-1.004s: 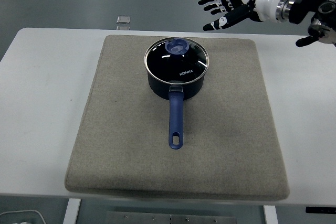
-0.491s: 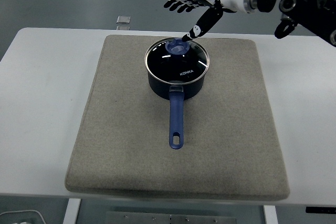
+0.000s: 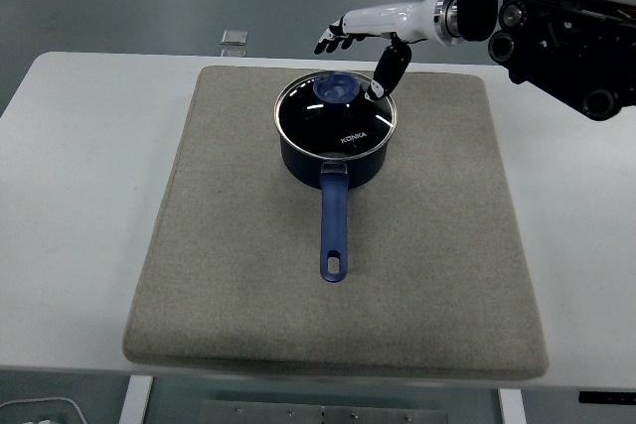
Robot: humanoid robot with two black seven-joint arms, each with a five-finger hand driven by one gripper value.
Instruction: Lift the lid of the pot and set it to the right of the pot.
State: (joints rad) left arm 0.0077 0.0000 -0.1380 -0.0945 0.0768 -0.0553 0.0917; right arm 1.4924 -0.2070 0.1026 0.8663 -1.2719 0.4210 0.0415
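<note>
A dark blue pot (image 3: 334, 158) with a long blue handle (image 3: 333, 225) pointing toward me sits on a grey mat (image 3: 338, 225). A glass lid (image 3: 336, 114) with a steel rim and a blue knob (image 3: 336, 88) rests on the pot. My right hand (image 3: 360, 39) reaches in from the upper right and hovers just behind and above the lid. Its fingers are spread, the thumb hangs down beside the knob's right, and it holds nothing. The left arm is out of view.
The mat lies on a white table (image 3: 70, 176). A small clear square object (image 3: 235, 39) lies beyond the table's far edge. The mat is bare to the right of the pot.
My right hand has moved left and down from the upper right corner toward the lid knob, staying open. The pot and lid have not moved.
</note>
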